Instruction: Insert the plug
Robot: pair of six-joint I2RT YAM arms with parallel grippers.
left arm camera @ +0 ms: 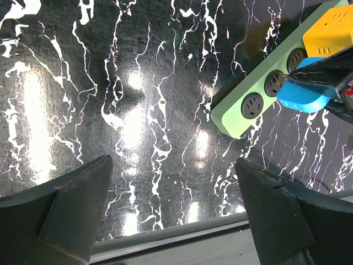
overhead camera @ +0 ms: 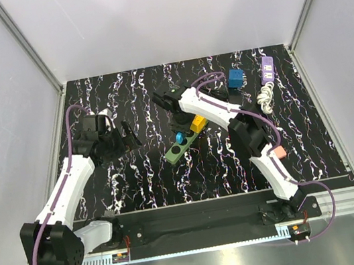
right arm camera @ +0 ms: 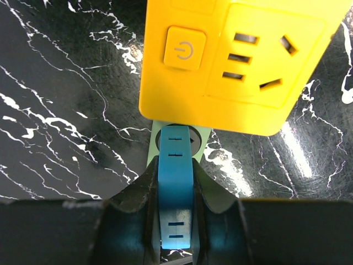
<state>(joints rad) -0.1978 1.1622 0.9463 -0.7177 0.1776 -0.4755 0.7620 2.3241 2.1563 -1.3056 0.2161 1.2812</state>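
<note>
the left tool (left arm camera: 176, 215) is hanging low over the black bench with white streaks (overhead camera: 137, 180). its two dark fingers (left arm camera: 71, 204) are standing wide apart and are holding nothing.

a bit farther in, a long pale green power strip with round sockets (left arm camera: 231, 118) is lying slanted near the middle of the bench. the right tool (right arm camera: 175, 193) is pinching a flat bright blue plastic plug (right arm camera: 175, 199) tight between its fingers. the plug is sitting right over the second free round socket from a chunky yellow plastic cube adapter with a power button (right arm camera: 231, 61), which is stuck on the strip. how far in the plug's pins are going is too hard to see.

far back on the right, a small blue box (overhead camera: 235, 78), a purple power strip (overhead camera: 266, 70) and a bundled white cord (overhead camera: 265, 97) are lying close together.
</note>
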